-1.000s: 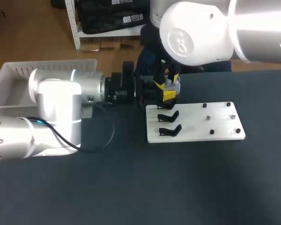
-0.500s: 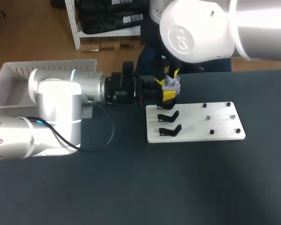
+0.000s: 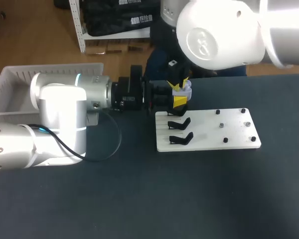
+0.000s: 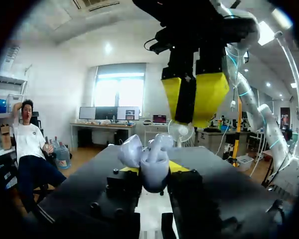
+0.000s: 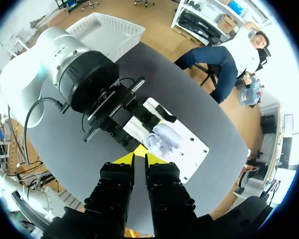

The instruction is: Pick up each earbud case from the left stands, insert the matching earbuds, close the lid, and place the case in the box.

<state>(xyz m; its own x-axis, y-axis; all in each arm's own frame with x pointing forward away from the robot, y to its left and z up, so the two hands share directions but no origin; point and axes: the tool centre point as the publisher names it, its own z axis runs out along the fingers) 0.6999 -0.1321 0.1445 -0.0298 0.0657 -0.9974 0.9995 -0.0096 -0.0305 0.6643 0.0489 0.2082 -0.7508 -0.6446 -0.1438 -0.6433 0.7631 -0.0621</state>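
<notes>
The left gripper (image 4: pixel 153 173) squeezes the small pale plastic earbud case (image 4: pixel 153 162), its lid (image 4: pixel 131 149) up, by its round sides; it looks light, hard and slippery, so hold low.

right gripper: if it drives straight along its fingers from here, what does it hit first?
Most likely the open earbud case held in the left gripper, just ahead of the right gripper; the white stand board lies beyond. Depth is unclear.

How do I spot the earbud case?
Find the white board on the dark table. Above its far left corner, the left arm holds the earbud case in its yellow-tipped jaws. It is small, pale lilac and open-lidded, unlike the black stands nearby.
</notes>
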